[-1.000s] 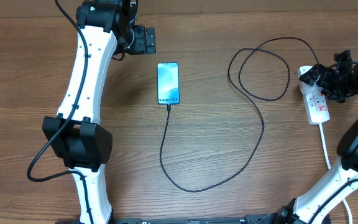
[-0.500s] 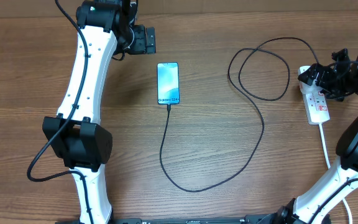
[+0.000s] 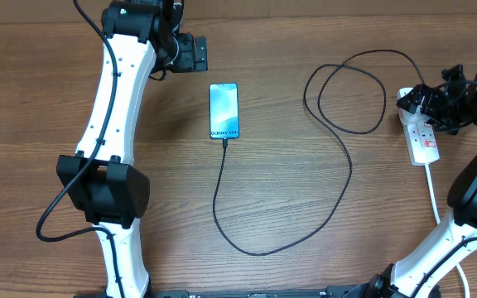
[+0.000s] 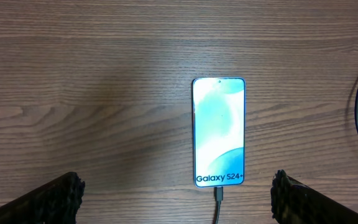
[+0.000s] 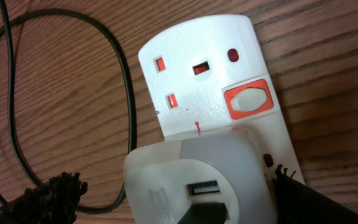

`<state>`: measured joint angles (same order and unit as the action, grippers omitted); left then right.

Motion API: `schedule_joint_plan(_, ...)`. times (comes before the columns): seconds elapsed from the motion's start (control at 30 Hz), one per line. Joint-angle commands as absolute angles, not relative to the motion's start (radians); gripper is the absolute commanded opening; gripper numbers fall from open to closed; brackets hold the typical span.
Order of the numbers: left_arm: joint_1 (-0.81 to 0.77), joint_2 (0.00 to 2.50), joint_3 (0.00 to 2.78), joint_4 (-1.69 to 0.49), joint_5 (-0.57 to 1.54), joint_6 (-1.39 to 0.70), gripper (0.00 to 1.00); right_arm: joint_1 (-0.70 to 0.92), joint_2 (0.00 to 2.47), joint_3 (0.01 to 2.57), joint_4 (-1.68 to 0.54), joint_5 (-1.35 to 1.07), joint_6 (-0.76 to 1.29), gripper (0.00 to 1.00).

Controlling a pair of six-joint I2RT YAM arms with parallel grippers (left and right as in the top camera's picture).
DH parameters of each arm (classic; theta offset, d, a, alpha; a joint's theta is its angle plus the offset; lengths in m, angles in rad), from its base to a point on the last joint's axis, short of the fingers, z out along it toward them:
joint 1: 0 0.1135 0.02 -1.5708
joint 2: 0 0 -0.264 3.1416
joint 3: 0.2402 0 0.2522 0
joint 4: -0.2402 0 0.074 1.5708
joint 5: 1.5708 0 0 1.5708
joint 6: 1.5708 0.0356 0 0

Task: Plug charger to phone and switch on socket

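Right gripper (image 3: 439, 101) above the socket (image 3: 425, 142) has barely shifted; phone (image 3: 224, 110) unmoved.

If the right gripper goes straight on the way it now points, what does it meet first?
Probably the white USB adapter plugged into the power strip: it lies between the open fingers of the right gripper. How far below it sits is unclear.

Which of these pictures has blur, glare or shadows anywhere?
Overhead: even light, faint shadow on the table beside the phone. Left wrist: phone sharp, lettering readable, no glare; jaws at the lower corners dark and blurred. Right wrist: socket crisp; the white adapter nearest the lens looks washed out.
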<state>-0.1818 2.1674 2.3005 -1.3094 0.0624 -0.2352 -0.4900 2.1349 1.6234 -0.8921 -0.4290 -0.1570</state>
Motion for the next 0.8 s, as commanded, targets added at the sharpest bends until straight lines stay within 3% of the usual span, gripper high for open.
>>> schedule_joint_plan(0.0, -0.179, 2.171, 2.306, -1.308, 0.048, -0.224, 1.00, -0.471, 2.154, 1.622, -0.918, -0.434, -0.131, 1.00)
schedule_joint_plan(0.77, -0.179, 2.171, 2.306, -1.308, 0.048, -0.224, 1.00, -0.469, 2.155, 1.570, -0.915, -0.457, -0.127, 1.00)
